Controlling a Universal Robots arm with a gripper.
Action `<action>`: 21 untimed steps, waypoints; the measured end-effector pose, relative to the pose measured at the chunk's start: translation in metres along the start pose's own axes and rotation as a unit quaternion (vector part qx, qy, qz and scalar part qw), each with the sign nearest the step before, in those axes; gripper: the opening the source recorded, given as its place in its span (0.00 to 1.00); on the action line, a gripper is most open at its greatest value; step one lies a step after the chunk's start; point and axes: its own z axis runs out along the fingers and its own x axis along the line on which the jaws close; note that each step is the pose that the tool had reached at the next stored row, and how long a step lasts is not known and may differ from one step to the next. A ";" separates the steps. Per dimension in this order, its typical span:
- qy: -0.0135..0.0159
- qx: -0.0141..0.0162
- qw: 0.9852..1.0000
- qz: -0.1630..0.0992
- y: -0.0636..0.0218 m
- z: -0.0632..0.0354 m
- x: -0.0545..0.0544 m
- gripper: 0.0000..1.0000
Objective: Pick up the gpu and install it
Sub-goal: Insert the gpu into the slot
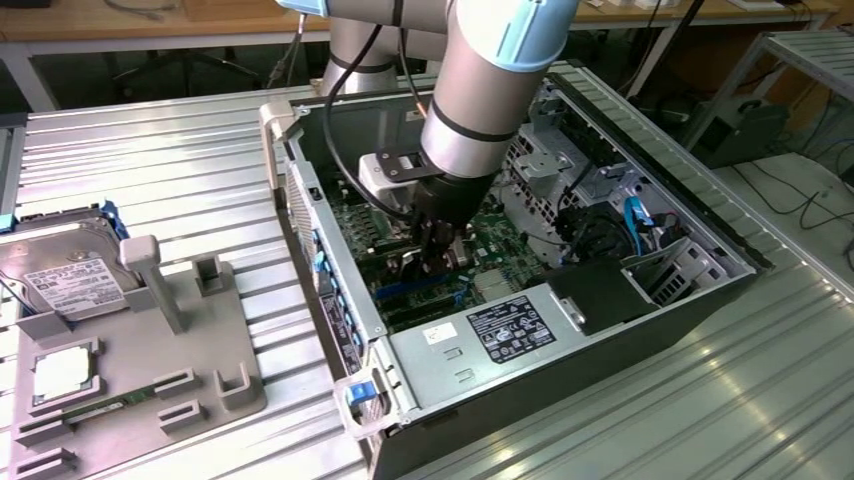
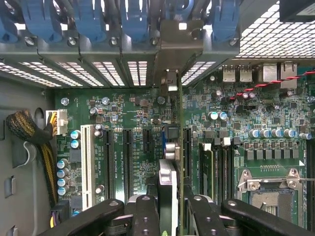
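Ribbed metal table carries an open black computer case lying on its side. At the exterior view's left sits a grey plastic fixture tray with a silver hard drive with white label and a slim green memory stick. Grey robot arm reaches down into the case. Black two-finger gripper is clamped on the gpu, a thin flat green card with a silver end bracket. The wrist view shows it edge-on, upright between the fingers, over the green motherboard among the expansion slots, bracket end at the slotted rear wall. Cannot tell whether it is seated.
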 end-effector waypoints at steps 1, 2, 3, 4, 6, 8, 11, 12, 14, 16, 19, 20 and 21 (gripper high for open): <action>0.000 0.000 1.000 0.000 -0.0004 -0.0001 0.000 0.28; 0.000 0.000 1.000 0.000 -0.0006 -0.0001 0.000 0.28; 0.000 0.000 1.000 0.000 -0.0006 -0.0001 0.000 0.28; 0.000 0.000 1.000 0.000 -0.0007 -0.0001 0.000 0.28; 0.000 0.000 1.000 0.000 -0.0007 -0.0001 0.000 0.28; 0.001 0.000 1.000 0.000 -0.0008 0.0001 0.000 0.28; 0.003 0.000 1.000 0.000 -0.0008 0.0000 0.000 0.28; 0.004 0.000 1.000 0.000 -0.0008 0.0000 0.000 0.28; 0.005 0.000 1.000 0.000 -0.0008 0.0000 0.000 0.28; 0.006 0.000 1.000 0.001 -0.0007 0.0000 0.000 0.28; 0.006 0.000 1.000 0.001 -0.0008 0.0000 0.000 0.28; 0.006 0.000 1.000 0.001 -0.0008 0.0001 0.000 0.28; 0.006 0.000 1.000 0.001 -0.0008 0.0001 0.000 0.28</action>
